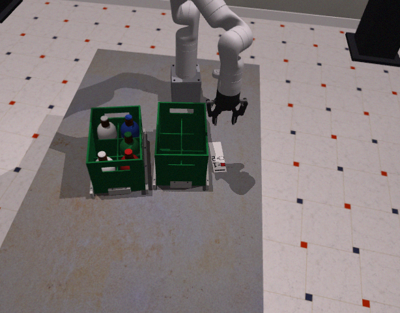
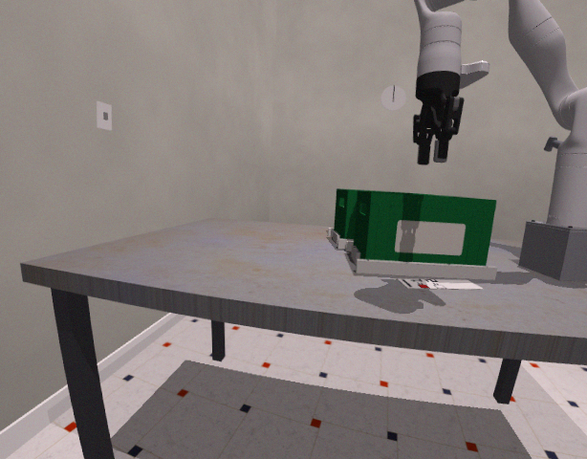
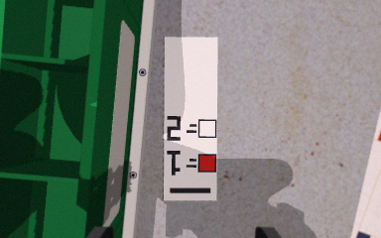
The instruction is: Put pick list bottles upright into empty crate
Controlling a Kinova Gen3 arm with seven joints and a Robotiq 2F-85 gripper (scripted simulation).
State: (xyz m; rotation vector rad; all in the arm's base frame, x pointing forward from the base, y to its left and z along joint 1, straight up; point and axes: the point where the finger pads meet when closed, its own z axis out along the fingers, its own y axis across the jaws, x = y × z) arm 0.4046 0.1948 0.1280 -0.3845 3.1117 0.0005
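Looking down from the top view, you see the pick list [image 1: 217, 156] lying flat on the tabletop [image 1: 159, 235], just beside the right wall of the empty crate [image 1: 181, 154], its long axis running parallel to that crate's long side, away from the arm's base toward the camera. Your tool [image 1: 226, 116] hangs over the tabletop near the far end of the strip, fingers apart and holding nothing. The other crate [image 1: 115, 173] stands to the left of the empty one, with five bottles upright in it: two with white labels [image 1: 106, 129], one blue [image 1: 129, 127], one green [image 1: 128, 143] and one red [image 1: 128, 157]. From the exterior view, the tool [image 2: 433, 158] is well above the crates, pointing straight down, and the paper strip [image 2: 440, 284] lies in front of the near crate's base rail, partly in the tool's shadow. Through the wrist view, the strip [image 3: 190, 119] runs top to bottom in your frame with its black bar at the bottom edge, so you are reading it upside down; turned right way up, its first line shows 1 beside a red square and its second shows 2 beside a white square. The two fingertips show at the frame's bottom edge, spread to either side of the strip's barred end, and the green crate wall [image 3: 54, 124] fills the left.
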